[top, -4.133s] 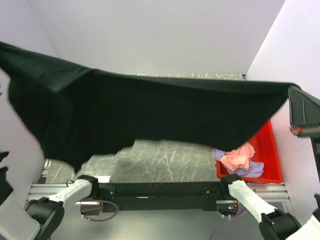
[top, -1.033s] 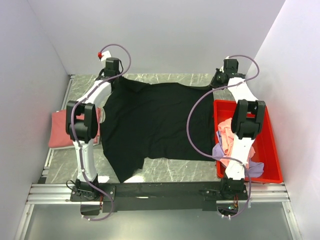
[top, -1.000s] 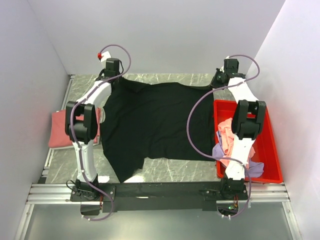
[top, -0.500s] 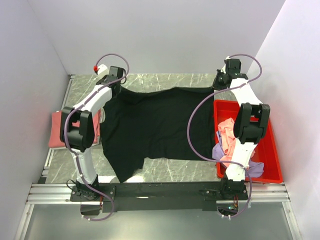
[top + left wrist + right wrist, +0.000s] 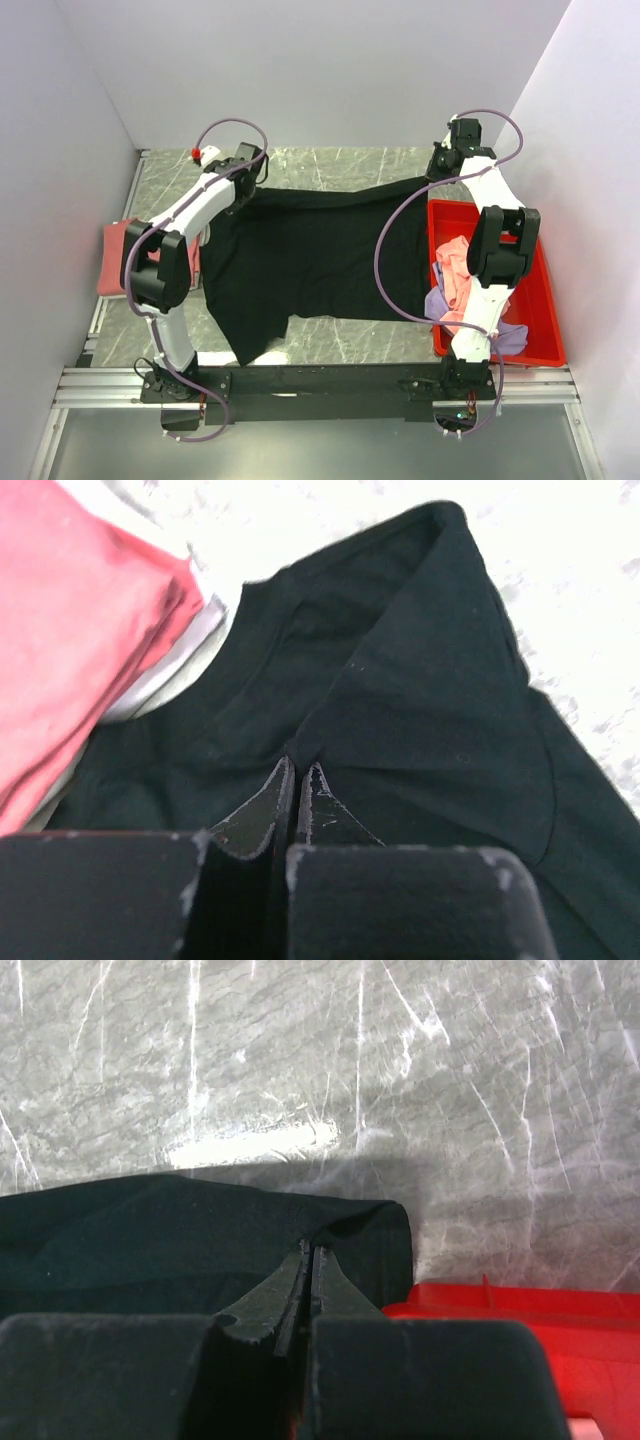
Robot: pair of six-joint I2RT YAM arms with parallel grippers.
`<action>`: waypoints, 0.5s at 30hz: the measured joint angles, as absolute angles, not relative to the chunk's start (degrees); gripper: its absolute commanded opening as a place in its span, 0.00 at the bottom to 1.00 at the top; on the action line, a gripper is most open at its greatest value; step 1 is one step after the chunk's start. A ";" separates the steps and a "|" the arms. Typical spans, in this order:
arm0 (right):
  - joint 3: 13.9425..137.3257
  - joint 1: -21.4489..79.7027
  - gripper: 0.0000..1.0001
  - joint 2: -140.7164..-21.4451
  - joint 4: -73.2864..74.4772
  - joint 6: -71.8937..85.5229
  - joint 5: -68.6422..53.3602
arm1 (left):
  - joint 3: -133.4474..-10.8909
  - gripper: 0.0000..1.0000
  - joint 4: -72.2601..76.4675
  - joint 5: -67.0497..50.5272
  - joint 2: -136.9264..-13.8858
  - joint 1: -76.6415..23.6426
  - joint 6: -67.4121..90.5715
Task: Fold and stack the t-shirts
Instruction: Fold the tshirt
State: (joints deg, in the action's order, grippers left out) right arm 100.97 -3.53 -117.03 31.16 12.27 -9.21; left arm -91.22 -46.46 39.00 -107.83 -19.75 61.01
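Observation:
The large black t-shirt (image 5: 310, 250) lies spread on the marble table, its far edge lifted and drawn toward the near side. My left gripper (image 5: 243, 190) is shut on its far left corner; in the left wrist view the gripper (image 5: 297, 767) pinches black cloth (image 5: 420, 700). My right gripper (image 5: 436, 176) is shut on the far right corner, and in the right wrist view the gripper (image 5: 310, 1250) pinches the cloth (image 5: 150, 1240) too. A folded salmon-red t-shirt (image 5: 118, 258) lies at the left, also in the left wrist view (image 5: 70, 650). Pink (image 5: 455, 275) and lavender (image 5: 507, 338) shirts lie in the bin.
A red plastic bin (image 5: 535, 290) stands at the right edge of the table, its rim beside the right gripper (image 5: 480, 1305). Bare marble table (image 5: 340, 165) shows beyond the shirt. White walls close in the left, back and right sides.
The black shirt came down from the air onto the table. Over the last second both grippers pulled its far edge toward the near side, the left corner moving further.

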 measured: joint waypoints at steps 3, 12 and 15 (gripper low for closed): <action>100.97 -3.53 0.00 -117.03 31.16 12.12 -9.08 | -89.86 0.01 -48.36 39.00 -106.67 -20.58 63.02; 100.97 -3.53 0.00 -117.03 31.29 12.03 -8.36 | -85.78 0.01 -50.54 37.85 -101.60 -23.31 65.87; 100.97 -3.53 0.00 -117.03 31.33 11.92 -8.12 | -83.40 0.02 -50.46 37.65 -99.26 -24.03 66.04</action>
State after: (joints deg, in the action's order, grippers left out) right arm 100.97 -3.53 -117.03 31.33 11.92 -8.12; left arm -83.40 -50.46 37.65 -99.26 -24.03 66.04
